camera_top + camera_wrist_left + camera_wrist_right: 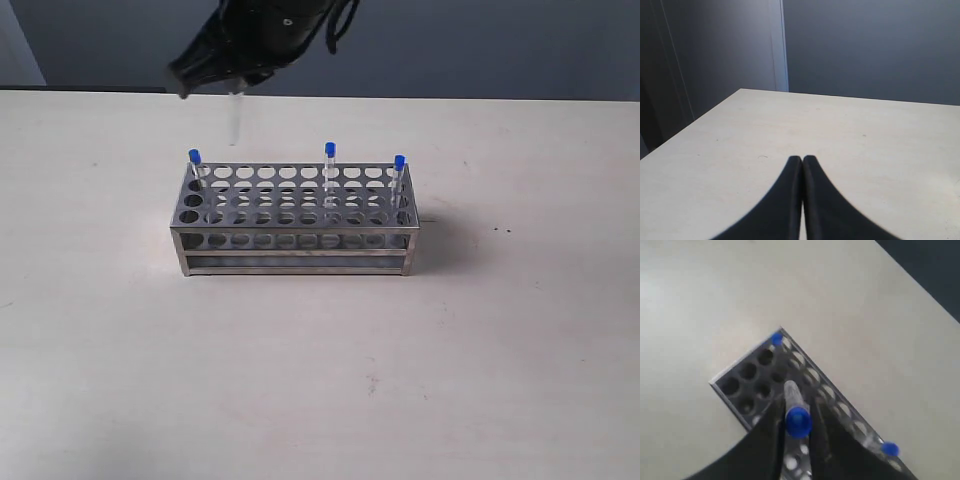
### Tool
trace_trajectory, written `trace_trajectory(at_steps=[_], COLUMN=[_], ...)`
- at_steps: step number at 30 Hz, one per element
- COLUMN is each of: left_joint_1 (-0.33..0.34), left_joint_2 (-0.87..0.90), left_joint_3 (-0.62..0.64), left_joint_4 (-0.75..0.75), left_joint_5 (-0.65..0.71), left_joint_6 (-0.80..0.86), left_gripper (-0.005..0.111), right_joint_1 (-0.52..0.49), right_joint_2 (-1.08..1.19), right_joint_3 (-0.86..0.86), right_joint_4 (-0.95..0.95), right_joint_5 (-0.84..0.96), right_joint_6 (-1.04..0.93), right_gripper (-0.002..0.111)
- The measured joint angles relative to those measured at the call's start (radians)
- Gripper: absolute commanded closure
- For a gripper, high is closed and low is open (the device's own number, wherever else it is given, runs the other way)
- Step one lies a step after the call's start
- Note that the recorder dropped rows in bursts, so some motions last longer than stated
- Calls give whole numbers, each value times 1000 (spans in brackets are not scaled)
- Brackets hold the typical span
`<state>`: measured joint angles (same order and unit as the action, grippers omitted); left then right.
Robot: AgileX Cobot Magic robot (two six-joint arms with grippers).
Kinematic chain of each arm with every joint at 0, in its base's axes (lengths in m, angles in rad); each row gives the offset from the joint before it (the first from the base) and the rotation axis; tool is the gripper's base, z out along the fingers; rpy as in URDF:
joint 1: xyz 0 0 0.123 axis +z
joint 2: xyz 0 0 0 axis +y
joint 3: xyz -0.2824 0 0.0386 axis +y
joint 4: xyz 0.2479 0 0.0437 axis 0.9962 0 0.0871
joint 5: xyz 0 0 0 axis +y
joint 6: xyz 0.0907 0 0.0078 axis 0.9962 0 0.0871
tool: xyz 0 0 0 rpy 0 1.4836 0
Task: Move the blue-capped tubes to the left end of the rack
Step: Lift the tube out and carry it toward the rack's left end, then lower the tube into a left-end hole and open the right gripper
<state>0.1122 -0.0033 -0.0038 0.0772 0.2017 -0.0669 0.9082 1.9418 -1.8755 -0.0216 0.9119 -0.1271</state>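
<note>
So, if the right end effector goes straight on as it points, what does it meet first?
Probably the rack, near its left end; the held blue-capped tube would touch first. Depth is unclear.

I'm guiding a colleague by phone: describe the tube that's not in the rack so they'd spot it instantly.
On the pale table stands a shiny steel rack. Over its left end hangs a black gripper, clamping a thin clear tube by its blue cap. It alone is in the air; the other three tubes stand in holes.

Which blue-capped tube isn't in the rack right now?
The tube held in the right gripper above the rack; the other three stand in holes.
</note>
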Motion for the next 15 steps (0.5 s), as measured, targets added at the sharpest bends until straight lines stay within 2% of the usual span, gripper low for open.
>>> trace_trajectory(at_steps=[5, 15], left_joint_1=[0, 0], left_joint_2=[0, 0], left_joint_3=[0, 0], left_joint_4=[0, 0], left_joint_5=[0, 0], left_joint_6=[0, 0], left_gripper=[106, 106], right_joint_1=[8, 10], right_joint_2=[68, 215], right_joint_3=[-25, -178], right_joint_4=[103, 113], right_joint_5=[-74, -10], right_joint_6=[-68, -93], right_gripper=[109, 109])
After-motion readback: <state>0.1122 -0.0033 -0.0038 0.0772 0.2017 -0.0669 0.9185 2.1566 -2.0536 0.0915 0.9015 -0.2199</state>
